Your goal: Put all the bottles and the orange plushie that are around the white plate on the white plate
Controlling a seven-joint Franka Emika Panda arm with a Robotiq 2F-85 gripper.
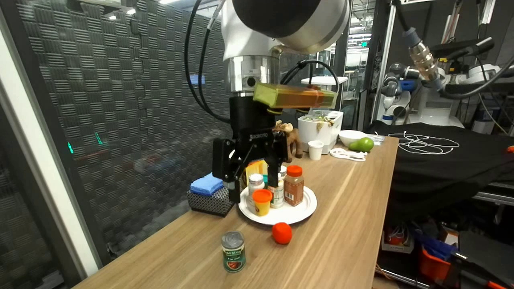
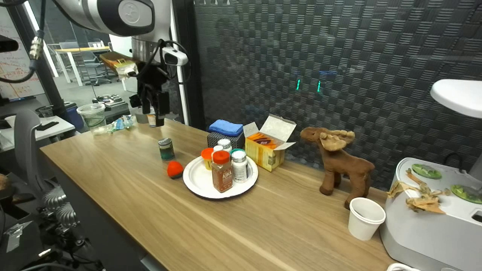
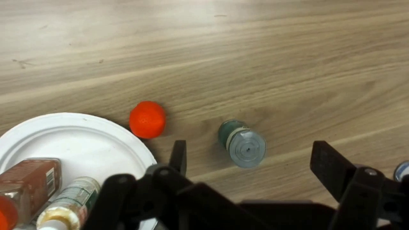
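On the white plate (image 2: 194,178) a red-capped brownish jar (image 1: 294,186), several white bottles (image 2: 240,169) and an orange-lidded yellow tub (image 1: 262,207) stand close together. Right beside the plate's rim, on the wooden tabletop (image 2: 263,226), sits the orange plushie (image 3: 147,119); whether it touches the rim I cannot tell. Near the plate are a patterned box (image 1: 212,201) with a blue cloth (image 1: 207,184) on top and an open yellow box (image 2: 260,155). Farther from the plate than the plushie, a green-labelled can (image 3: 243,143) stands upright. On that same side of the plate the gripper (image 1: 253,190) hangs in the air, fingers (image 3: 332,169) spread wide, holding nothing. Well apart from the plate, on the opposite side, are a brown moose plush (image 2: 340,163), a paper cup (image 2: 364,222) and a white container (image 2: 433,233).
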